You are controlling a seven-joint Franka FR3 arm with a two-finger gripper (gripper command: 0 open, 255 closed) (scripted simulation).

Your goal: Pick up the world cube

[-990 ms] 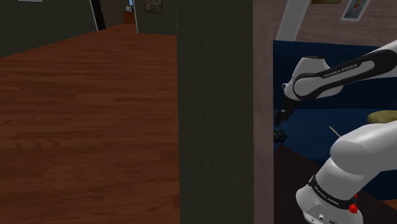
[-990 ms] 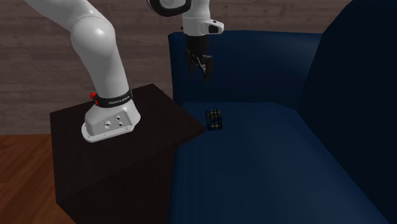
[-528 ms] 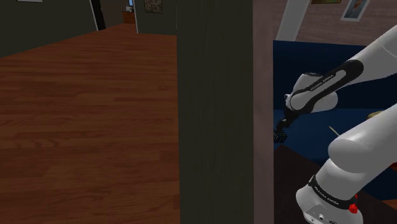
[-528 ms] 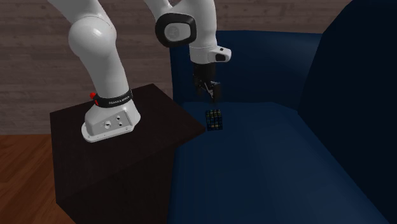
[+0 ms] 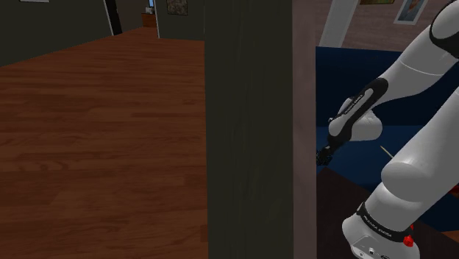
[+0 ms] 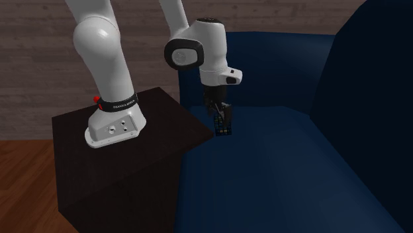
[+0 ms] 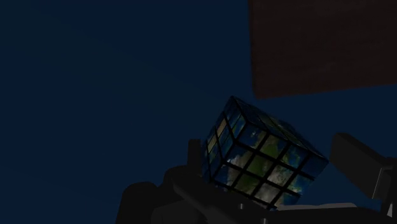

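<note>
The world cube (image 6: 226, 128) is a small dark-lined cube with blue, green and white map tiles. It rests on the blue sofa seat (image 6: 278, 172), close to the dark stand's corner. My black gripper (image 6: 222, 114) points down onto its top. In the wrist view the cube (image 7: 261, 159) lies between the two fingers, which stand apart on either side with small gaps, so the gripper (image 7: 270, 143) is open around it. In the shoulder view the gripper (image 5: 324, 156) shows just past the dark wall's edge, and the cube is hidden there.
The dark box stand (image 6: 119, 159) sits right beside the cube. The sofa's back (image 6: 278, 66) and a tall side (image 6: 370, 99) rise behind and to the second exterior view's right. A dark wall (image 5: 250, 132) blocks much of the shoulder view, with wood floor (image 5: 95, 132) on its left.
The arm has lowered the gripper from up by the sofa's back down onto the cube. The cube has not moved.
</note>
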